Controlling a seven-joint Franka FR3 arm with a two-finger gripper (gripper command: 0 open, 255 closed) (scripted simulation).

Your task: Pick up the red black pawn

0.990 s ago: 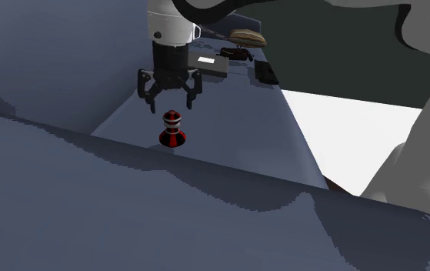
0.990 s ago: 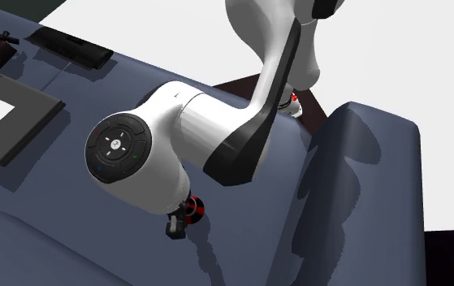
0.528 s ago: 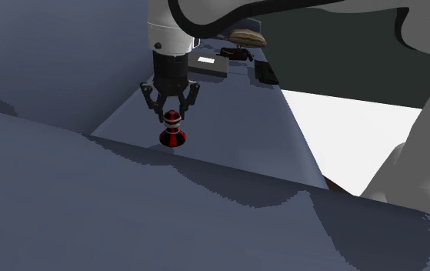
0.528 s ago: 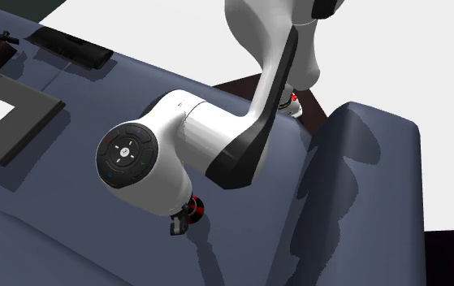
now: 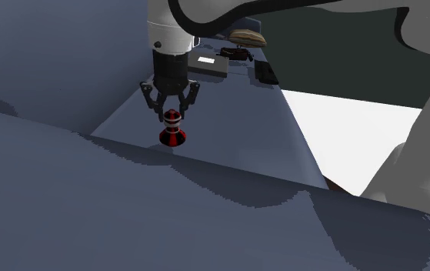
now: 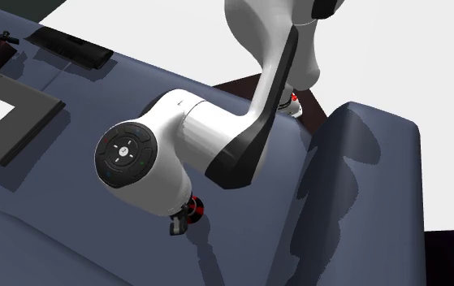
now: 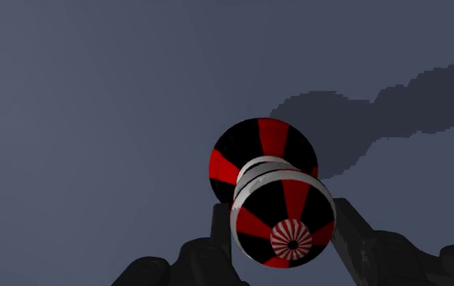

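Note:
The pawn (image 5: 173, 135), striped red and black with a white ring at its neck, stands upright on a dark blue-grey surface (image 5: 236, 131). My black gripper (image 5: 172, 117) comes straight down on it, shut on its round head. In the wrist view the pawn (image 7: 275, 191) sits between the two fingers (image 7: 221, 236), which press on the head from both sides, and its wide base still rests on the surface. In the second exterior view the white arm covers most of the gripper (image 6: 180, 221), with a bit of the pawn (image 6: 197, 210) showing beside it.
A black flat slab with a white label (image 5: 208, 65) lies behind the gripper, also seen as the slab (image 6: 6, 118). A dark bar (image 6: 75, 47) and a brown object (image 5: 248, 36) lie further back. A raised blue-grey ridge (image 5: 128, 208) crosses the foreground.
One second ago the gripper hung open above the pawn. It came down and shut on the pawn's head. Nothing has moved over the last half second.

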